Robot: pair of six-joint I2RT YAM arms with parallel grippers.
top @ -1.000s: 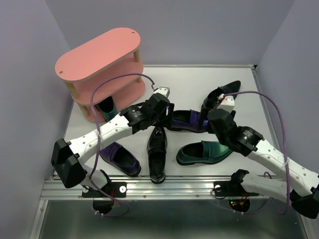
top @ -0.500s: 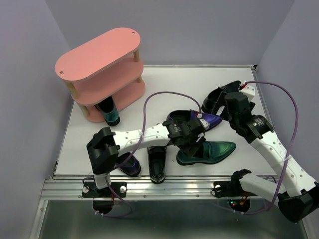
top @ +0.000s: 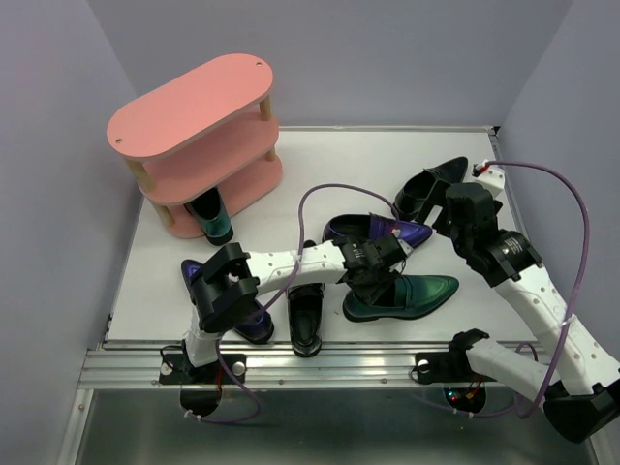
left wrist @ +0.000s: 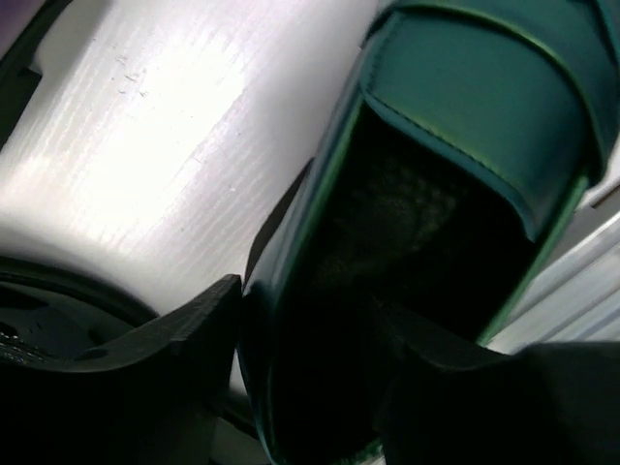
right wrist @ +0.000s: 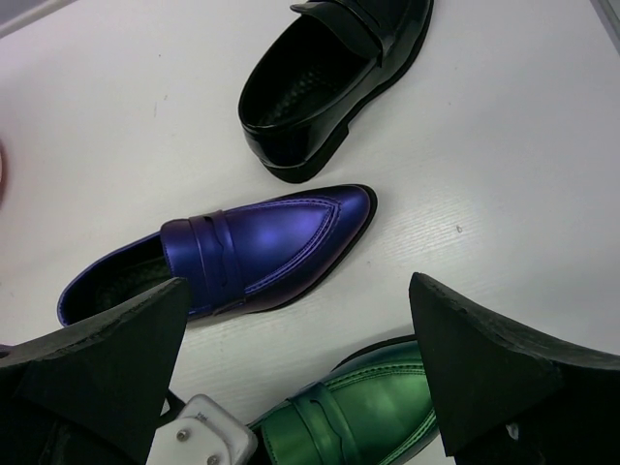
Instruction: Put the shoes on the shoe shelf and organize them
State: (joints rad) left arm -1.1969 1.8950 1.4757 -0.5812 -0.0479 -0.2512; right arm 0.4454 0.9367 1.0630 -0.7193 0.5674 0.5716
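At the worktop's (top: 368, 165) far-left corner stands the shoe shelf (top: 189, 111), its long axis running diagonally from near-left to far-right. Right of centre, the green loafer (top: 417, 294) lies crosswise, toe pointing right. The left claw (left wrist: 310, 310) straddles its heel-side wall, though I cannot tell whether it grips. Over the purple loafer (right wrist: 262, 237), the right claw (right wrist: 298, 286) hangs wide open.

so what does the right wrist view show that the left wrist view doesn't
Only the right wrist view: the black shoe, most of the purple loafer and the right gripper, open above them. Only the left wrist view: the left gripper, one finger outside and one inside the heel end of the green loafer. Both: that green loafer and the white table.
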